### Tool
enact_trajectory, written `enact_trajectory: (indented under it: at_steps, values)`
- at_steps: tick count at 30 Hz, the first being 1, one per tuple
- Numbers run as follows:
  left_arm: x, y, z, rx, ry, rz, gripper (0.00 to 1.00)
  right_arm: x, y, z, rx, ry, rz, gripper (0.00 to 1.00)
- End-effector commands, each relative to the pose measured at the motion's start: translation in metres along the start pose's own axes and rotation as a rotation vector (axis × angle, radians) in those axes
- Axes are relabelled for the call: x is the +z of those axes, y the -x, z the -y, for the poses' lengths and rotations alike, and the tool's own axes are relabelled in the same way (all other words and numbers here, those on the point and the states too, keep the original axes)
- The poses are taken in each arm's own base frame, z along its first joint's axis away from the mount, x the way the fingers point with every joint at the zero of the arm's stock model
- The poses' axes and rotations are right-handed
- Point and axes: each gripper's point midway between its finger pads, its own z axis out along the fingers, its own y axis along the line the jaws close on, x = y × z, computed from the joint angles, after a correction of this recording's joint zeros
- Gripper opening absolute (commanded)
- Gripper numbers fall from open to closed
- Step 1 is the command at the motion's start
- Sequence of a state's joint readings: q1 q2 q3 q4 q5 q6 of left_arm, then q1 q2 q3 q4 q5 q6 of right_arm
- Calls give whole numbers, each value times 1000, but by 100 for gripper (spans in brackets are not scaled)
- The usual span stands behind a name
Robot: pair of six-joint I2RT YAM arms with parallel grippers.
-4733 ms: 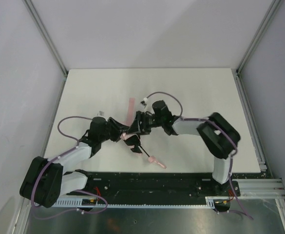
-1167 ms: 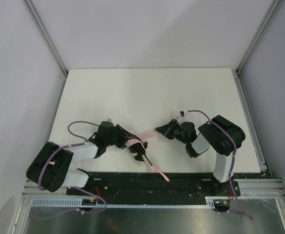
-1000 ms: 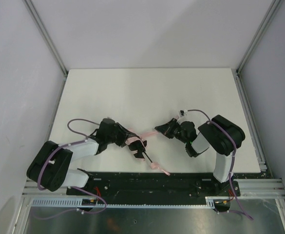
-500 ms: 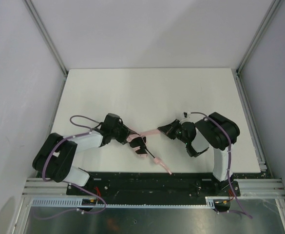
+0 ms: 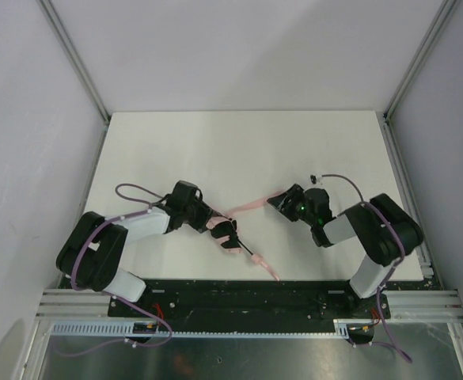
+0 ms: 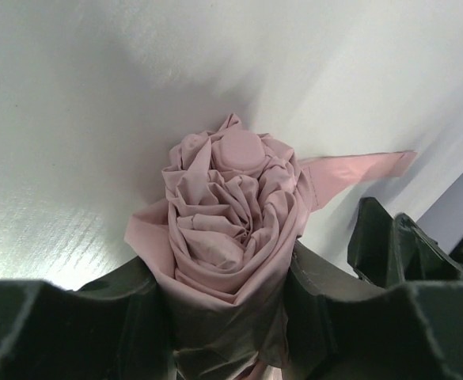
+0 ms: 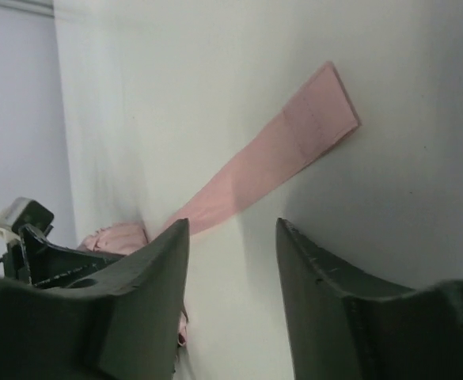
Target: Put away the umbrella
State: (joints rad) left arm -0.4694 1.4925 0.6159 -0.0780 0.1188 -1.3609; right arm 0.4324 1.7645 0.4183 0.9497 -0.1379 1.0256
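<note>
Left gripper (image 6: pixel 227 289) pinching umbrella (image 6: pixel 225 202) on table (image 5: pixel 215 146), right gripper (image 7: pixel 231 231) spread, seemingly clear of strap (image 7: pixel 282 157)

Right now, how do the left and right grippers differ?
The left gripper is shut on the umbrella; the right gripper is open and holds nothing. The left's fingers press the pink bundle from both sides; the right's fingers stand apart, with the strap lying flat on the table just ahead of them. Shared: both sit low over the table and point toward each other.
</note>
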Motion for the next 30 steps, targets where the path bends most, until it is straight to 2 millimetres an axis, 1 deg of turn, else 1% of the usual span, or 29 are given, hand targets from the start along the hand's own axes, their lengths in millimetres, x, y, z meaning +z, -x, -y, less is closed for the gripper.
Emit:
enact_trajectory:
  at_steps: [1,3,4,5,6,7,9,11,14,17,20,22,24,26,30]
  values:
    - [2,2,-87,17,326,37,0,-14,11,-3,-186,-105,-37,59]
    - [1,1,-88,18,333,32,0,-27,21,-17,-310,-90,-27,78]
    - [1,1,-88,18,337,30,0,-32,24,-30,-397,-46,-21,89]
    - [2,0,-89,14,343,26,0,-37,24,-46,-490,15,-23,94]
    - [2,-1,-90,9,349,19,0,-41,20,-65,-575,91,-35,97]
    - [2,-3,-92,5,356,11,0,-45,11,-80,-654,165,-68,98]
    - [3,-5,-95,-4,369,-3,0,-49,-10,-104,-787,265,-132,99]
    - [3,-7,-98,-17,379,-12,0,-52,-32,-123,-904,331,-165,99]
    - [3,-9,-100,-28,388,-15,0,-54,-66,-142,-1027,387,-175,99]
    - [2,-10,-102,-42,393,-15,0,-47,-91,-157,-1112,404,-174,99]
    - [1,-10,-102,-51,394,-17,0,-35,-121,-163,-1207,395,-209,99]
    - [0,-10,-101,-52,393,-15,0,-25,-136,-160,-1270,359,-225,99]
    - [-1,-9,-100,-52,391,-13,0,-16,-142,-153,-1302,311,-220,98]
    - [-1,-9,-99,-53,388,-14,0,-8,-142,-144,-1320,265,-216,97]
    - [-2,-11,-99,-60,388,-19,0,1,-151,-129,-1360,225,-239,91]
